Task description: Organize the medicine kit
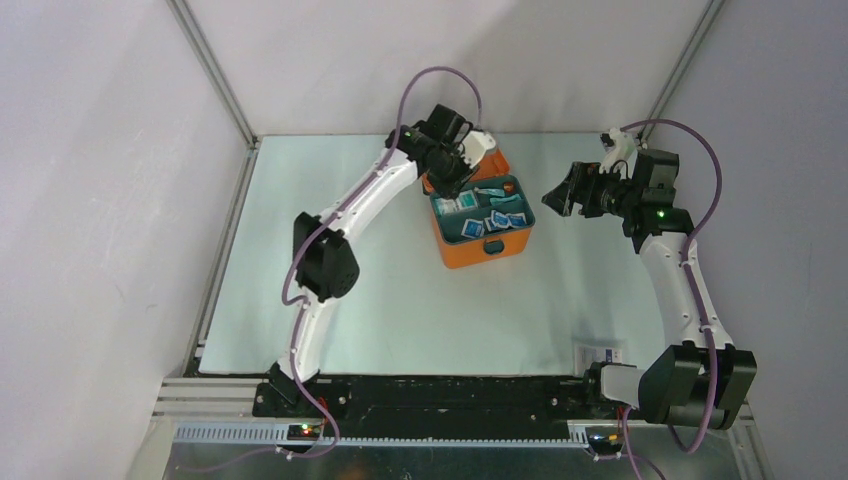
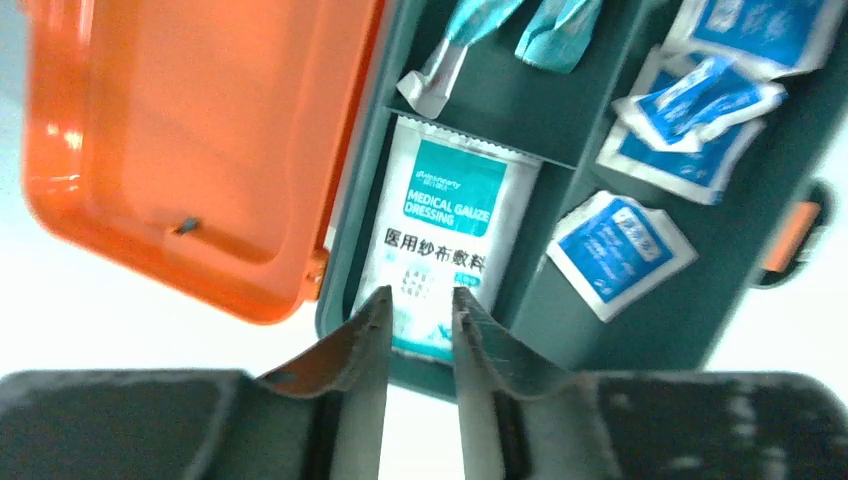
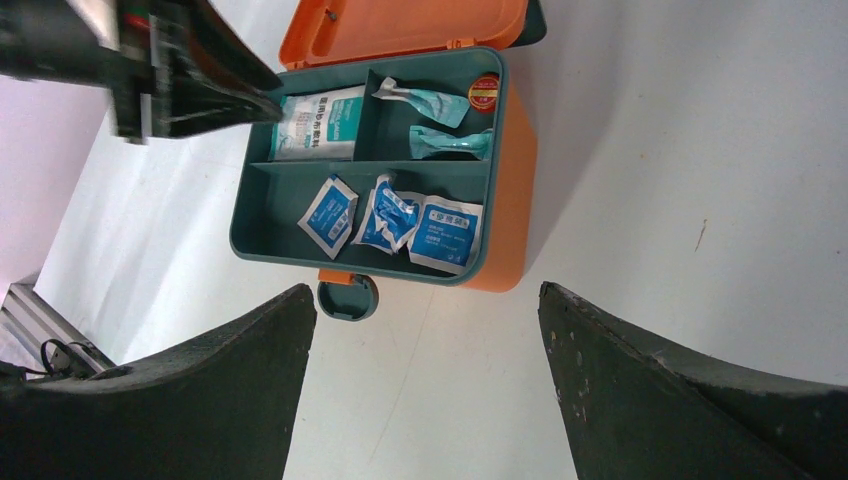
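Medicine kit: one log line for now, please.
medicine kit lid open | left pincer slightly open over gauze packet, holding nothing | right pincer open, away from kit

The medicine kit (image 1: 465, 255) is bright orange, and its latch (image 3: 347, 298) is teal. The tray (image 3: 270, 205) inside is dark teal. A gauze packet (image 2: 440, 240) is white with a teal band and white lettering. Small sachets (image 2: 620, 252) are blue and white. A round label (image 3: 485, 90) is red. The surface (image 1: 400, 320) is pale mint.
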### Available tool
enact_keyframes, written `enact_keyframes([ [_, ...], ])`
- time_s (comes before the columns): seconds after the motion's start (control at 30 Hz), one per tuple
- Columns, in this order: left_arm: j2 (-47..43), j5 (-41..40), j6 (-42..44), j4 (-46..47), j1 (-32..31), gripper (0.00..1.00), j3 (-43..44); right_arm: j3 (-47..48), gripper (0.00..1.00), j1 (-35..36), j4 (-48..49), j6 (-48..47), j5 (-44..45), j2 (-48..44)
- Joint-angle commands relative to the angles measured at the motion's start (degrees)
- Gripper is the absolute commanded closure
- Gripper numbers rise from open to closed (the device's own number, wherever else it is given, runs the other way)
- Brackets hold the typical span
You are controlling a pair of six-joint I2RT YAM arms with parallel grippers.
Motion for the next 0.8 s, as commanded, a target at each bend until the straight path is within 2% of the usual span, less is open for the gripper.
enact_keyframes([
  [0.0,-11.1,-1.0,0.6,1.0,0.3,0.62,2.2,0.2,0.13,-0.3,2.2,0.4,-0.8,-0.8],
  [0.03,-12.1,-1.4,-0.9,1.1,0.6,0.55,2.2,0.1,0.13,-0.3,2.2,0.4,-0.8,-0.5],
  [0.07,-12.4,-1.5,-2.3,1.6,1.6,0.53,2.1,0.1,0.13,-0.3,2.2,0.3,-0.8,-0.5],
  [0.17,-14.0,3.0,-15.5,4.0,5.8,0.47,0.5,0.2,0.11,-0.3,2.1,0.4,-0.8,0.5],
  [0.23,-16.1,7.5,-24.8,9.7,10.2,0.45,-4.5,0.2,0.1,-0.3,2.0,0.6,-0.9,1.2],
  [0.37,-23.7,7.5,-38.6,32.1,18.2,0.37,-29.9,0.2,0.06,-0.3,2.0,0.9,-1.3,3.1],
  [0.4,-24.5,5.4,-42.5,37.4,19.2,0.36,-31.8,0.2,0.05,-0.3,1.9,0.9,-1.2,3.6],
  [0.47,-25.7,-1.3,-43.9,40.2,20.7,0.33,-33.7,0.2,0.02,-0.3,1.6,0.9,-1.4,4.2],
  [0.5,-26.3,-4.6,-43.3,45.2,20.8,0.32,-35.6,0.2,0.01,-0.3,1.5,0.8,-1.5,4.5],
  [0.53,-26.6,-5.0,-42.9,49.8,21.1,0.24,-37.9,0.2,0.01,-0.3,1.6,0.8,-1.8,5.0],
  [0.57,-26.4,-5.1,-44.0,60.6,21.7,0.16,-43.0,0.2,0.01,-0.3,1.7,0.9,-2.0,5.3],
  [0.6,-23.9,-4.1,-49.4,63.9,22.3,0.04,-44.2,0.3,0.0,-0.3,1.9,1.1,-2.3,6.0],
  [0.63,-21.5,1.9,-52.4,68.3,23.7,0.02,-43.5,0.2,0.01,-0.3,2.0,1.6,-2.4,6.6],
  [0.67,-16.6,5.1,-58.8,69.5,24.4,0.01,-42.1,0.2,0.01,-0.3,2.1,1.8,-2.8,7.0],
  [0.7,-14.4,9.6,-61.5,71.3,25.2,0.01,-39.5,0.2,0.0,-0.3,2.0,2.1,-3.0,7.8],
  [0.77,-11.3,13.1,-65.3,77.1,25.3,0.0,-39.9,0.3,0.01,-0.6,1.8,2.4,-4.1,8.9],
])
